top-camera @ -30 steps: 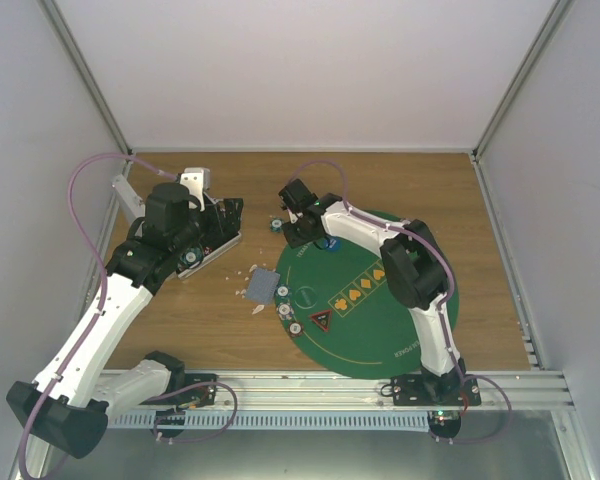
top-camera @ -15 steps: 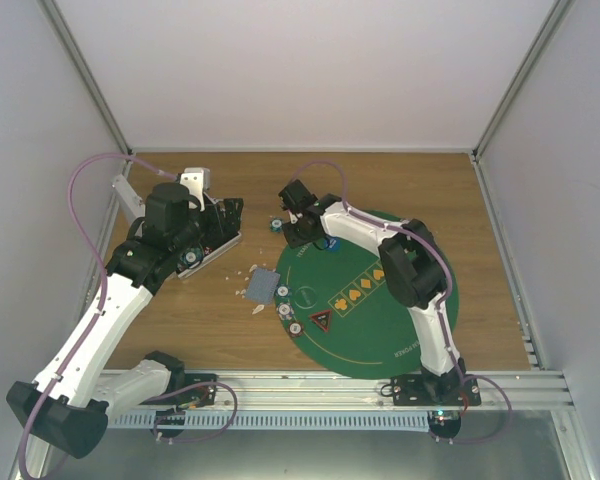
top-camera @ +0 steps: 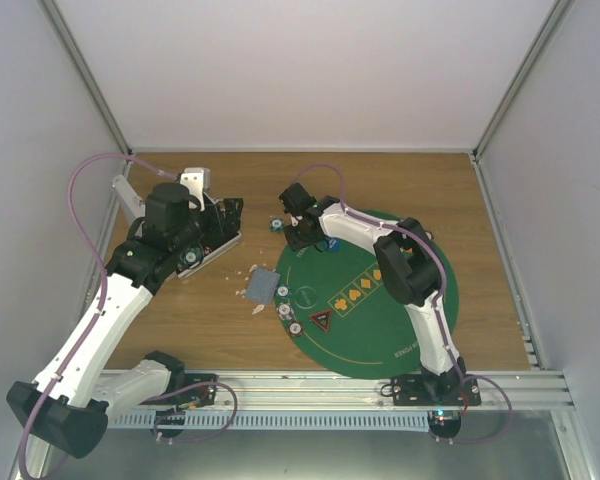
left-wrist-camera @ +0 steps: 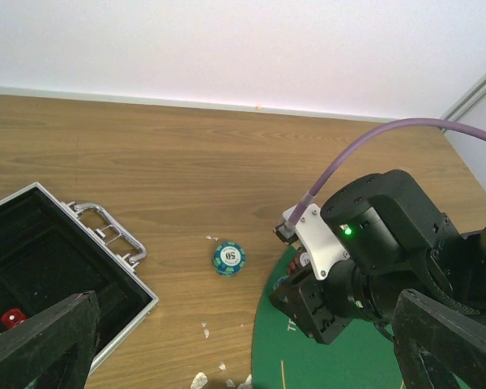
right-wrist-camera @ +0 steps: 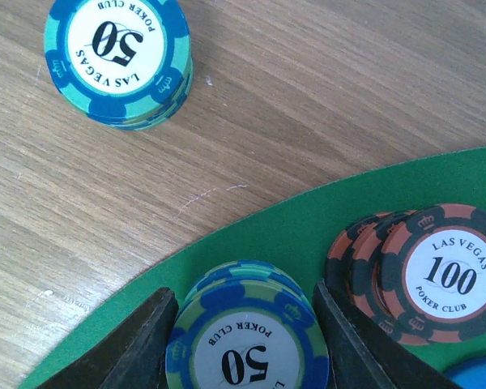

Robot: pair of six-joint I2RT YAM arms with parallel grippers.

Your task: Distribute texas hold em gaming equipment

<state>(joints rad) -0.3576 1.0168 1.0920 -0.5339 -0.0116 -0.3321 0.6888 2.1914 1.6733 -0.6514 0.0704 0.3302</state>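
My right gripper (right-wrist-camera: 245, 324) is shut on a short stack of blue-green "50" poker chips (right-wrist-camera: 247, 344) that stands on the far-left edge of the green mat (right-wrist-camera: 308, 235). Its fingers press both sides of the stack. Overlapping orange "100" chips (right-wrist-camera: 437, 275) lie just to the right. Another "50" stack (right-wrist-camera: 117, 61) sits on the bare wood beyond; it also shows from above (top-camera: 277, 224) and in the left wrist view (left-wrist-camera: 228, 258). Grey-blue cards (top-camera: 264, 286), three chips (top-camera: 284, 309) and a red-triangle marker (top-camera: 321, 321) lie near the mat's left rim. My left gripper (left-wrist-camera: 243, 356) is wide open and holds nothing.
The open silver case (left-wrist-camera: 65, 259) lies at the left under my left arm, with a red die inside. Small white scraps (top-camera: 257, 308) litter the wood beside the cards. A blue token (right-wrist-camera: 478, 377) peeks in at the right wrist view's corner. Walls enclose the table.
The right arm's elbow has drifted slightly to the left while its gripper stays at the mat's far edge. The left arm has not moved.
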